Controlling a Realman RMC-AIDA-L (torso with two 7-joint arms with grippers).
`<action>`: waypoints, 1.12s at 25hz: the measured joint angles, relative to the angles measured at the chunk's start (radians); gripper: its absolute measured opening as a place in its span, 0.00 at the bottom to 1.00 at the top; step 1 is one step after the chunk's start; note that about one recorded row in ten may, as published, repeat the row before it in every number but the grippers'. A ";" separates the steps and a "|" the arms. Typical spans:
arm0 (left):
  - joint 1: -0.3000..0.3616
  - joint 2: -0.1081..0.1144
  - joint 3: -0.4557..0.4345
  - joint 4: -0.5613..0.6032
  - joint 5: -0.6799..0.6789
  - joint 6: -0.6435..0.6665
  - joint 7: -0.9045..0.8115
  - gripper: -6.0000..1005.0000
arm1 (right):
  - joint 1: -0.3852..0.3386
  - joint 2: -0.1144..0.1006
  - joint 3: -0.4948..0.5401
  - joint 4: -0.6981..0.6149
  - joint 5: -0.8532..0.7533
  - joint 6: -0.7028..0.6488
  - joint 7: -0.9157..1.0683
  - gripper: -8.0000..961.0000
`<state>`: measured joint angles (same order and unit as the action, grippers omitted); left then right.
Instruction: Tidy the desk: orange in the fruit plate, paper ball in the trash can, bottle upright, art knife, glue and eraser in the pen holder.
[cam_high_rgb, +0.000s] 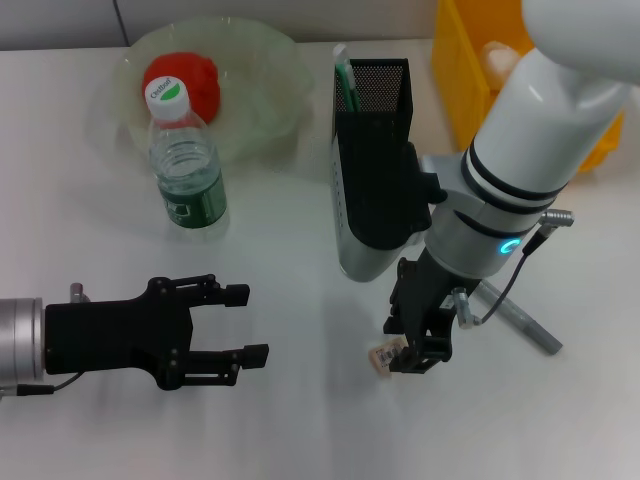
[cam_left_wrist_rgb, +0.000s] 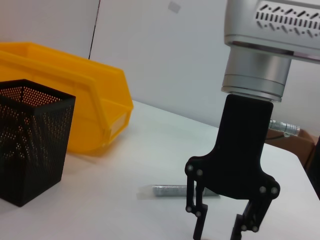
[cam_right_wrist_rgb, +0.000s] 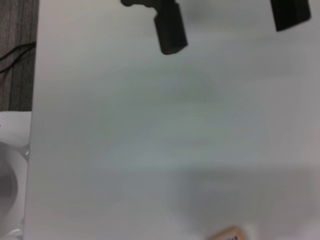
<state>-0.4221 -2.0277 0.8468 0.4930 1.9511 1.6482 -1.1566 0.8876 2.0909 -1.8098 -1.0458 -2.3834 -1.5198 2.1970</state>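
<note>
Near the desk's front edge, I have the right gripper nearly closed at the eraser, to pinch it for the pen holder. My left gripper waits released at the front left.

The small beige eraser with a printed label is partly covered by the black right gripper in the head view, so contact cannot be judged. In the right wrist view only a cropped corner of it is seen. The bright yellow plastic trash can at the desk's far right corner is largely hidden by the right arm.
</note>
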 joint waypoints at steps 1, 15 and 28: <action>0.000 0.000 0.000 0.000 0.000 0.000 0.000 0.79 | -0.003 0.000 -0.006 -0.007 0.001 0.004 -0.005 0.23; -0.003 0.001 -0.005 0.001 0.000 0.001 -0.002 0.79 | -0.001 0.002 -0.072 0.008 -0.001 0.052 -0.012 0.50; -0.004 0.006 -0.008 0.004 0.000 0.011 -0.002 0.79 | -0.014 -0.002 -0.047 -0.007 -0.002 0.035 -0.019 0.29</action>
<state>-0.4266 -2.0221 0.8391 0.4967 1.9510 1.6589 -1.1582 0.8735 2.0888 -1.8567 -1.0525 -2.3857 -1.4849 2.1777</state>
